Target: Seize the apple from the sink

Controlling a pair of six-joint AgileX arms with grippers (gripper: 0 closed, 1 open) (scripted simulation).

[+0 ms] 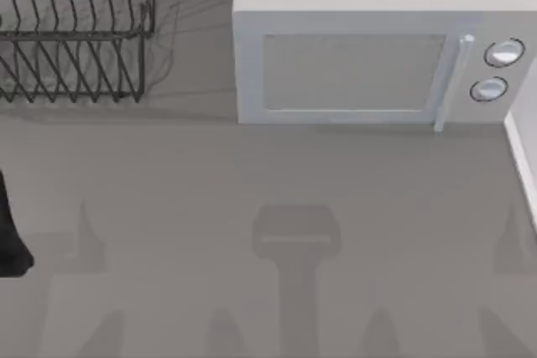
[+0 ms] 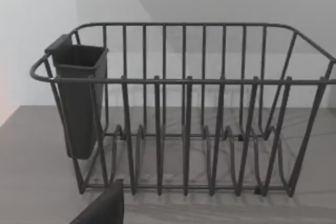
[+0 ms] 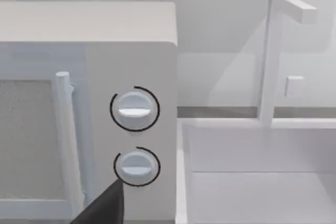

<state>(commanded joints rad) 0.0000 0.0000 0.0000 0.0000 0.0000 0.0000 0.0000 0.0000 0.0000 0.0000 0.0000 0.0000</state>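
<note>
My left claw faces the dish rack, right claw faces the microwave beside the sink; can't tell either claw's grip.

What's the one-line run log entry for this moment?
phase: pre-reach | left arm: parked at table's left edge | sink: beside microwave | grasp: none

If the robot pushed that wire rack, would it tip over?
Probably not: the rack is wide and low, so it would likely slide. Its thin wires suggest it is light. Its cup may weight one end.
</note>
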